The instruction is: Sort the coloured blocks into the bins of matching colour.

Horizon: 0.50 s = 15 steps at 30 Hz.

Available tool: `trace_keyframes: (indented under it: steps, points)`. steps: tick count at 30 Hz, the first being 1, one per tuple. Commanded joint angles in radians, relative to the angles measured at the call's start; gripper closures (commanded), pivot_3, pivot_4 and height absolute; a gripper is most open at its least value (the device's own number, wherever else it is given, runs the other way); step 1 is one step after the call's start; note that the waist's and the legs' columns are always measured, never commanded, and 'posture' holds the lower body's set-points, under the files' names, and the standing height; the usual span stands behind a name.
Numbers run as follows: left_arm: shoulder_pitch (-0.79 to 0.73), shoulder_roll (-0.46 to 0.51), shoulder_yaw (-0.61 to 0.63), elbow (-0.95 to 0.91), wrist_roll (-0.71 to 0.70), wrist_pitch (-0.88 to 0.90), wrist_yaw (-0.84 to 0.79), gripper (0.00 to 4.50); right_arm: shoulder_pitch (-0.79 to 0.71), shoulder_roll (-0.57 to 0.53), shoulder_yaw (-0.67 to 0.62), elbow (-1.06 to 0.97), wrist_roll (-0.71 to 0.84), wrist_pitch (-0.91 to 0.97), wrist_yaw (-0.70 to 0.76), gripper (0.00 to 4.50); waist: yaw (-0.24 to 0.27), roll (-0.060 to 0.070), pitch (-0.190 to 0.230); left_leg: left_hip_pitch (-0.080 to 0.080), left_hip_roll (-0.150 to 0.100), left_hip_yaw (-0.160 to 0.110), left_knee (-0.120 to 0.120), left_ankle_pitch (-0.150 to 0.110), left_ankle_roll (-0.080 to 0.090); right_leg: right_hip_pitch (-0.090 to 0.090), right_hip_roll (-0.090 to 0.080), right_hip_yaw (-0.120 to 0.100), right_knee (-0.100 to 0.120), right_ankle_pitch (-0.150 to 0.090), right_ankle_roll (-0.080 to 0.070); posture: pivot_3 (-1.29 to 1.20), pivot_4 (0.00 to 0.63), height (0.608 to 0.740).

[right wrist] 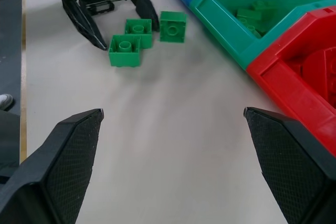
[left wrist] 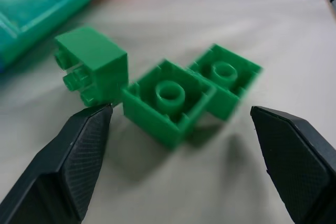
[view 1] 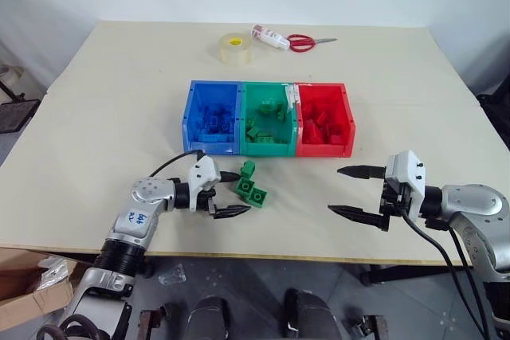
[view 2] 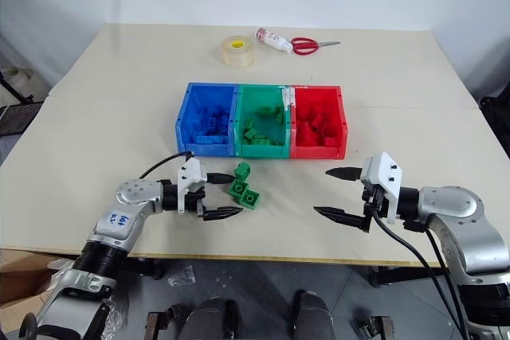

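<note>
Left gripper (view 1: 231, 193): jaws apart, empty, at the near left edge of the green blocks.
Green blocks (view 1: 252, 187): three on the table (view 1: 119, 101), just near of the green bin (view 1: 268, 147); two lie studs down, touching.
Right gripper (view 1: 352, 191): jaws wide apart, empty, over bare table near the red bin (view 1: 325, 150).
Bins: blue bin (view 1: 209, 145) left, green middle, red right, each with blocks inside.
Far edge: tape roll (view 1: 235, 48), scissors (view 1: 307, 41).

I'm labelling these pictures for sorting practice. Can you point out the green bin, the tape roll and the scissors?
green bin (view 1: 265, 150), left eye view, on its front wall.
tape roll (view 1: 235, 48), left eye view, on its outer side.
scissors (view 1: 302, 43), left eye view, on the red handles.
</note>
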Motion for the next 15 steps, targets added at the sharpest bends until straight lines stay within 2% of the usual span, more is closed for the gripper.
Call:
trace_keyframes:
  steps: [1,2,5,9,11,15]
  points:
    - [-0.025,-0.019,-0.009,0.021,0.014,-0.042,-0.001,0.02,0.005,-0.011,-0.036,-0.023,0.017,-0.005,-0.006,0.0,0.0,0.0,0.0,0.0,0.0,0.0,0.0,0.0,0.0,0.0,0.0,0.0,0.0,0.0,0.0,0.0,0.15,0.74]
    - [-0.029,-0.023,-0.012,0.027,0.014,-0.051,-0.007,0.02,0.008,-0.011,-0.037,-0.025,0.018,-0.004,-0.008,0.0,0.0,0.0,0.0,0.0,0.0,0.0,0.0,0.0,0.0,0.0,0.0,0.0,0.0,0.0,0.0,0.0,0.15,0.74]
    - [-0.038,-0.029,-0.016,0.041,0.014,-0.055,-0.012,0.61,0.011,-0.012,-0.038,-0.027,0.017,-0.003,-0.012,0.0,0.0,0.0,0.0,0.0,0.0,0.0,0.0,0.0,0.0,0.0,0.0,0.0,0.0,0.0,0.0,0.0,0.15,0.74]
    - [-0.031,-0.022,-0.012,0.02,0.003,-0.049,-0.032,1.9,0.02,-0.013,-0.041,-0.035,0.019,-0.002,-0.018,0.0,0.0,0.0,0.0,0.0,0.0,0.0,0.0,0.0,0.0,0.0,0.0,0.0,0.0,0.0,0.0,0.0,0.15,0.74]
    - [-0.026,-0.016,-0.007,0.006,-0.002,-0.044,-0.038,2.38,0.024,-0.013,-0.041,-0.038,0.02,-0.002,-0.021,0.0,0.0,0.0,0.0,0.0,0.0,0.0,0.0,0.0,0.0,0.0,0.0,0.0,0.0,0.0,0.0,0.0,0.15,0.74]
    - [-0.022,0.007,0.009,-0.016,-0.009,-0.024,-0.042,2.38,0.025,-0.012,-0.037,-0.034,0.018,-0.004,-0.023,0.0,-0.001,0.0,0.0,0.0,0.0,0.0,0.0,0.0,0.0,0.0,0.0,0.0,0.0,0.0,0.0,0.0,0.15,0.74]
